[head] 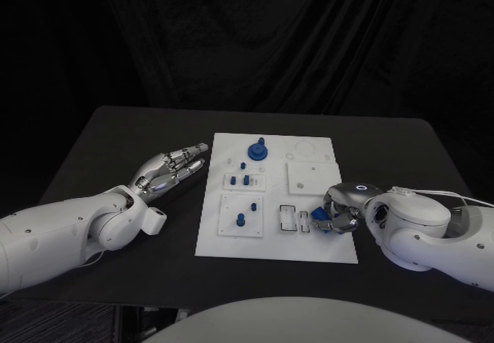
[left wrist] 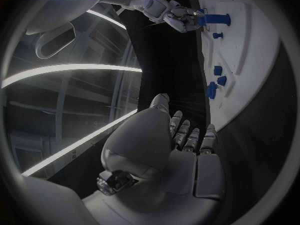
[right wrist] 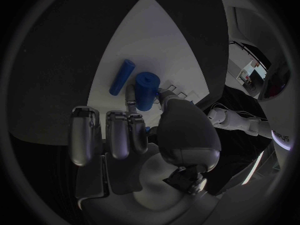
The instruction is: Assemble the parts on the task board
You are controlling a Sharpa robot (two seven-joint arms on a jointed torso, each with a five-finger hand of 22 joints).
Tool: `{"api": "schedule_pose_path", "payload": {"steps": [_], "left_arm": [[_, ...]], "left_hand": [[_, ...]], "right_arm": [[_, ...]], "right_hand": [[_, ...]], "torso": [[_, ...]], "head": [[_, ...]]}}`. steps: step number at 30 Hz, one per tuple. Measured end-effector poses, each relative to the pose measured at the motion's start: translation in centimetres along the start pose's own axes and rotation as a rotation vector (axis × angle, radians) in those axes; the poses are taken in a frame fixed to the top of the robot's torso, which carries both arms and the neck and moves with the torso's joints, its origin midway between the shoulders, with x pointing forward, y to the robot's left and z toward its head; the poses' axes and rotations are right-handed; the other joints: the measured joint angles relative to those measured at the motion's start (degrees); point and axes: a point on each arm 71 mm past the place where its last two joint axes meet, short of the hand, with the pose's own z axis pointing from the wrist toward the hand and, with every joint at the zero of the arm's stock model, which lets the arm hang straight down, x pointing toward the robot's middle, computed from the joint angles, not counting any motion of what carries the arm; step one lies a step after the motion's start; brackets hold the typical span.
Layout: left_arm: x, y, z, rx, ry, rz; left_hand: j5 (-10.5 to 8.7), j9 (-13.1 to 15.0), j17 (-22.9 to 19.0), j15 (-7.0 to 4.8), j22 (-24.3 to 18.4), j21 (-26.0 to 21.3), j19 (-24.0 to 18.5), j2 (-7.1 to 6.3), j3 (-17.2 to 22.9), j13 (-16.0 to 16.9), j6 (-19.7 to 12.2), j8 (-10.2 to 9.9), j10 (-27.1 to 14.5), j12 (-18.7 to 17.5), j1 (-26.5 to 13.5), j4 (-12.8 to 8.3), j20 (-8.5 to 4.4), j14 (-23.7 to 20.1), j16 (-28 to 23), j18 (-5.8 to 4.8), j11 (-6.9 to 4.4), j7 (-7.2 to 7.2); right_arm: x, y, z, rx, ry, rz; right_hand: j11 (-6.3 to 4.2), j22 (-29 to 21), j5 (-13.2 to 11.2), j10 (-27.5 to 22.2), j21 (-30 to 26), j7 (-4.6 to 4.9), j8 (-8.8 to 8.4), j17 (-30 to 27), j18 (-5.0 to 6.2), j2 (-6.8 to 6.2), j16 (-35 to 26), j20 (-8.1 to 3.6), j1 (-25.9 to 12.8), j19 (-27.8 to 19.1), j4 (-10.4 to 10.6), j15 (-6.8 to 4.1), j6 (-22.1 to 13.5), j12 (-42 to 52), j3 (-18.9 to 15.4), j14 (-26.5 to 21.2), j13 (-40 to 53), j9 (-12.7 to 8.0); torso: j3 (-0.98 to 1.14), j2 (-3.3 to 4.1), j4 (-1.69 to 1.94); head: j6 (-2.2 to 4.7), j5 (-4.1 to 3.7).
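So the white rectangular task board (head: 276, 246) is sitting in the middle of the black table (head: 93, 153), and there are small blue plastic parts standing on it: a round blue knob-shaped piece (head: 256, 150) near the far edge, plus a few little blue pegs (head: 243, 180) in the raised white blocks on the board's left half. The right hand (head: 337, 216) is hovering over the near right corner of the board, fingers curled in around a short blue cylinder (right wrist: 146, 89), pinching it between thumb and fingers. Right beside that one, a thinner blue rod (right wrist: 122, 77) is lying flat on the white plate. The left hand (head: 171, 170) is resting off the board, just beside its left edge, fingers stretched out and slightly apart, holding nothing.
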Motion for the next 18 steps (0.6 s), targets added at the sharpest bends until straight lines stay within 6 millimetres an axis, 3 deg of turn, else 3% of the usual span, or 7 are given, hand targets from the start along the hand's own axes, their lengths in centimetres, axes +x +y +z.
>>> {"api": "schedule_pose_path", "payload": {"steps": [4,5,12,18], "left_arm": [[0.0,0.0,0.0,0.0,0.0,-0.001],[0.0,0.0,0.0,0.0,0.001,-0.001],[0.0,0.0,-0.1,-0.001,0.001,-0.001],[0.0,0.0,-0.1,-0.001,0.0,-0.002]], "left_hand": [[0.0,0.0,0.0,0.0,0.0,0.0,0.0,0.0,0.0,0.0,0.2,0.0,0.0,0.0,0.0,0.0,0.0,0.0,0.0,0.0,0.0,0.21],[0.0,0.0,0.0,0.0,0.0,0.0,0.0,0.0,0.0,0.0,0.2,0.0,0.0,0.0,0.0,0.0,0.0,0.0,0.0,0.0,0.0,0.2],[0.0,0.0,0.0,0.0,0.0,0.0,0.0,0.0,0.0,0.0,0.2,0.0,0.0,0.0,0.0,0.0,0.0,0.0,0.0,0.0,0.0,0.2],[0.0,0.0,0.0,0.0,0.0,0.0,0.2,-0.19,0.2,0.0,0.4,0.0,0.0,0.0,0.2,-0.2,0.2,0.0,0.0,0.0,0.0,0.4]], "right_arm": [[0.0,-0.1,0.0,0.0,0.001,0.015],[0.0,-0.1,0.0,0.0,0.0,0.022],[0.2,0.1,-0.4,-0.018,-0.025,0.093],[-0.5,0.0,-1.1,-0.027,-0.063,0.251]], "right_hand": [[-0.31,0.0,4.4,0.1,0.3,0.02,0.0,0.0,-0.28,-0.77,0.2,-0.21,0.8,0.2,0.0,-0.19,0.0,0.0,0.0,0.2,0.0,1.0],[-0.31,0.0,4.8,0.1,0.4,0.03,0.0,0.0,-0.98,-0.82,0.2,-0.21,0.8,0.2,0.0,-0.24,0.0,0.0,0.0,0.1,0.0,1.2],[-0.92,0.0,7.5,0.1,1.0,0.1,1.12,0.0,-0.91,-0.96,0.7,-0.62,1.0,0.2,0.0,-0.72,0.1,0.0,0.0,0.1,0.0,2.0],[-1.28,0.0,9.7,0.1,1.0,0.1,1.73,0.0,-0.91,-0.95,0.7,-0.62,1.0,0.2,0.6,-0.72,0.1,0.0,0.6,0.1,0.0,2.2]], "torso": [[0.02,0.01,-0.01],[0.02,0.01,-0.01],[0.05,0.04,-0.01],[0.05,0.04,-0.02]], "head": [[0.0,0.06],[0.0,0.08],[0.0,0.16],[0.0,0.49]]}}
